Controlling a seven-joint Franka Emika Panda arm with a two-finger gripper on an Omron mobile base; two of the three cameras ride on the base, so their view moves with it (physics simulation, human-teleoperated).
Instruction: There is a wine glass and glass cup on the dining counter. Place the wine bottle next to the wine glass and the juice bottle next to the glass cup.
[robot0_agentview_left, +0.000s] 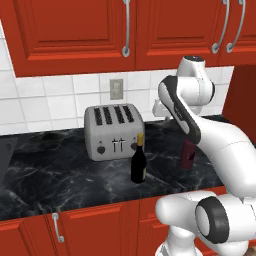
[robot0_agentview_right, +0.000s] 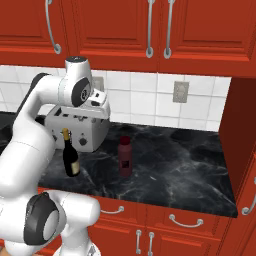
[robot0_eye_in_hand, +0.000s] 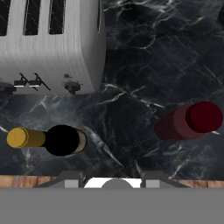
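Wine bottle (robot0_agentview_left: 138, 162): slim, near-black, narrow neck, gold-yellow top; stands upright on the counter just in front of the toaster's right front corner.
Juice bottle (robot0_agentview_right: 125, 157): wider, dark maroon, short neck, faint label; upright on the same counter, to the right of the wine bottle and well apart from it.
Counter (robot0_agentview_right: 170, 165): black stone with white veining, glossy; red cabinet fronts with curved metal handles below.
Toaster (robot0_agentview_left: 112, 131): brushed silver box, four top slots, levers and knobs on the front face; set toward the back wall.
Wall: square white tiles with one grey outlet plate (robot0_agentview_right: 180, 91); red panelled upper cabinets with long metal handles above.
Gripper (robot0_agentview_right: 97, 106): raised above the counter over the toaster area, pointing down; nothing is held. Jaws read as open; the fingertips are not clearly visible.
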